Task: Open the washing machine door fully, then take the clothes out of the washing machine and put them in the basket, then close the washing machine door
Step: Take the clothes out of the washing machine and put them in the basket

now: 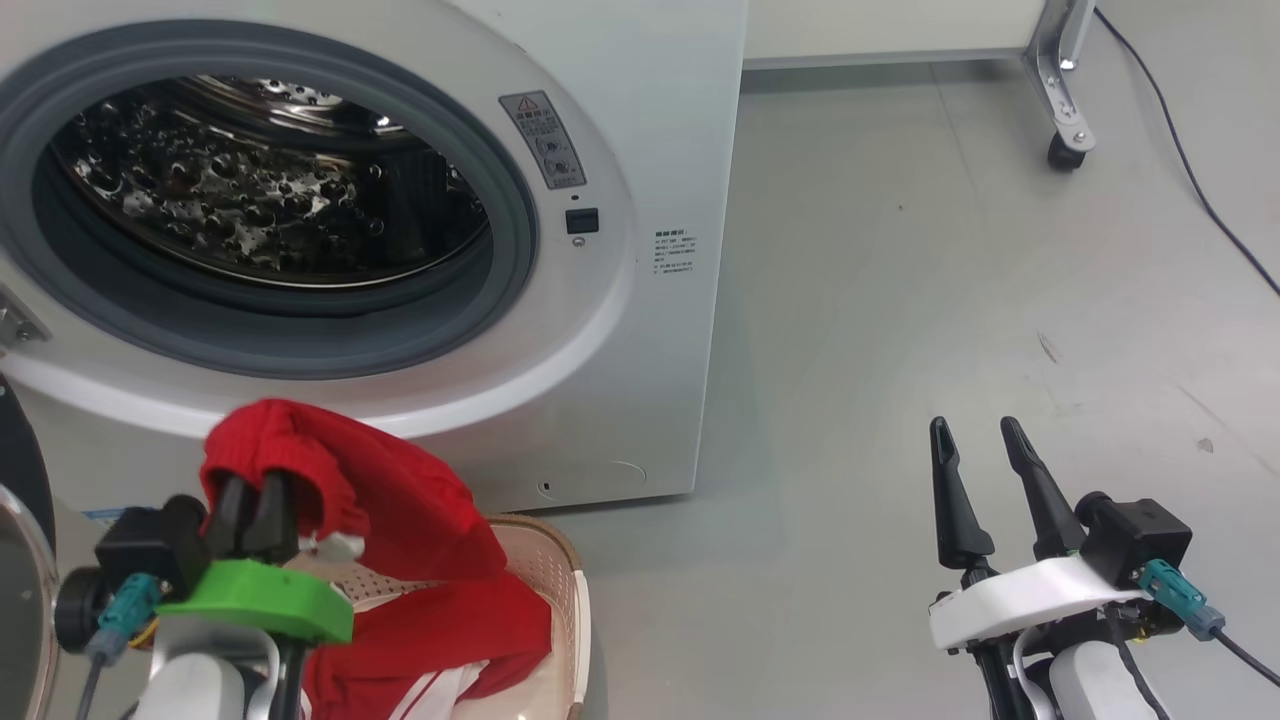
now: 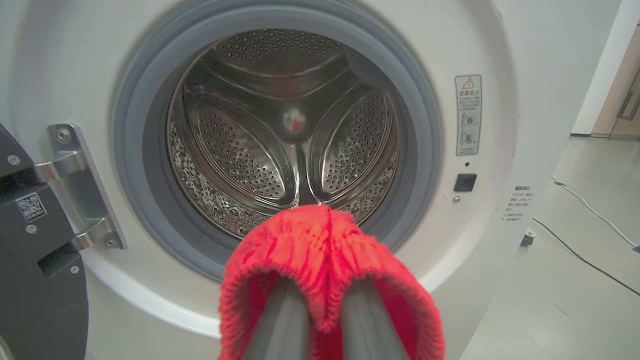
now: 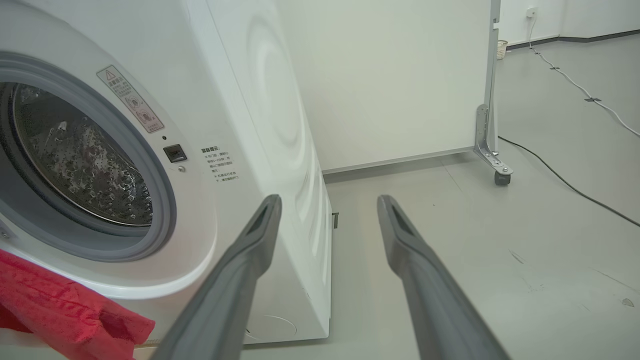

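Observation:
The white washing machine (image 1: 660, 120) stands with its round mouth uncovered, and I see no fabric in the bare steel drum (image 1: 260, 200). The washing machine door (image 1: 18, 540) is swung out at the far left; its black panel and hinge (image 2: 30, 250) are close by. My left gripper (image 1: 255, 495) is shut on red clothes (image 1: 400, 500), held just above the cream basket (image 1: 572, 575), where more red fabric with white stripes lies. The red cloth (image 2: 325, 240) drapes over both fingers. My right gripper (image 1: 975, 430) stands open over the floor to the right of the machine, holding nothing.
A white panel on a metal foot with a caster (image 1: 1065, 140) stands at the back right. A dark cable (image 1: 1200, 190) runs along the grey floor beside it. Open floor lies between the machine and my right arm.

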Controlling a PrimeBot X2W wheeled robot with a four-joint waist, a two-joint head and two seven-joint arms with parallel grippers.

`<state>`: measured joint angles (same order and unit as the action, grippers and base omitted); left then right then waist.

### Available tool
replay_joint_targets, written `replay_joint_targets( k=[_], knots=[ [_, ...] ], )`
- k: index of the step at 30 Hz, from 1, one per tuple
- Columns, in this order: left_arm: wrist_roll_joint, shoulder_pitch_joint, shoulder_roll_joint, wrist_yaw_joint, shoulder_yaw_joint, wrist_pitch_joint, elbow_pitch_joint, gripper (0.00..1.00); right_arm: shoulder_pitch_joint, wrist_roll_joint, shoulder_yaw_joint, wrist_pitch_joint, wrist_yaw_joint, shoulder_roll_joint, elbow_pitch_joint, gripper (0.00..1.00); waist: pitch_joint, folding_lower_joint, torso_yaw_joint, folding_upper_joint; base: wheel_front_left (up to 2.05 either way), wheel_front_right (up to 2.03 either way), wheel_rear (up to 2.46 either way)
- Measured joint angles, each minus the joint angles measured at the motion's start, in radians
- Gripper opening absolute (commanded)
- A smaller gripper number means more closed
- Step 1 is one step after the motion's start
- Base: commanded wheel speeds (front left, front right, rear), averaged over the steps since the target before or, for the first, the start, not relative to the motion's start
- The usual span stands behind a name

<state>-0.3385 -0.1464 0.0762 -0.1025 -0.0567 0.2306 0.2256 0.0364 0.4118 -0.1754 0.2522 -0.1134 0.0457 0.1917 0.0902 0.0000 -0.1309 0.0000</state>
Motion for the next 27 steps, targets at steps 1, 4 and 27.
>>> replay_joint_targets(
  k=[1,4,27],
  knots=[
    [-0.001,0.01,-0.001,0.0,-0.003,-0.005,0.008,0.0,0.0,0.0,-0.002,0.0,0.0,0.0,-0.003,1.0,0.005,0.0,0.0,0.0,0.0,0.0,0.0],
    [0.0,0.029,0.0,-0.001,-0.012,-0.019,0.032,0.0,0.002,-0.001,-0.009,0.0,0.0,0.0,-0.011,1.0,0.024,0.0,-0.001,0.0,0.0,0.0,0.0],
    [0.08,-0.062,0.069,-0.009,-0.083,-0.103,0.182,0.0,0.101,-0.01,-0.057,0.0,-0.008,0.0,-0.053,1.0,0.249,0.0,-0.054,0.0,0.0,0.0,0.0]
  ],
)
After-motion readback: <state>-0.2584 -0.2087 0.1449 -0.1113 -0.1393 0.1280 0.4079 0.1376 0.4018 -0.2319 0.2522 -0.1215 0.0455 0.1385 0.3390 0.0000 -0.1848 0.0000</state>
